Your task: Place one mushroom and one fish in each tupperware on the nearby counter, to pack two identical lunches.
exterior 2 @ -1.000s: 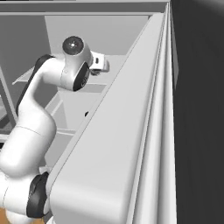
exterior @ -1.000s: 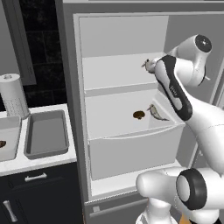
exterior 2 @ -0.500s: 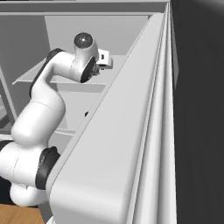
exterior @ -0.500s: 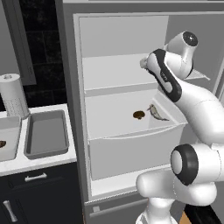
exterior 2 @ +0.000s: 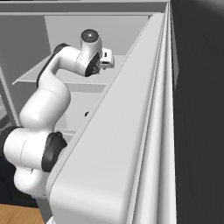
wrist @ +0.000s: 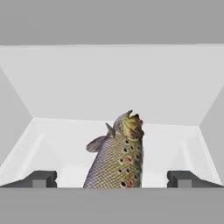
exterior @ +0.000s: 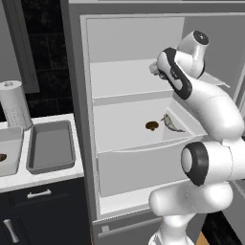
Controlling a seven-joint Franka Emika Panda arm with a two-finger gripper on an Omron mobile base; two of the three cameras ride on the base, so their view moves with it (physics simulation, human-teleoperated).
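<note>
While between claw [wrist: 112, 178] tips, fish [wrist: 118, 157] brown-speckled.

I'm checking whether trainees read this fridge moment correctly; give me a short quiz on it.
1. True or false: the gripper is shut on the fish.
2. What lies beside the mushroom on the lower fridge shelf? A) another fish B) a bottle C) a cup
3. What is inside the grey container on the counter nearest the fridge?

Key
1. False: the fingers stand open on either side of the fish, which lies on the shelf.
2. A.
3. Nothing that can be seen; its floor is bare.
</note>
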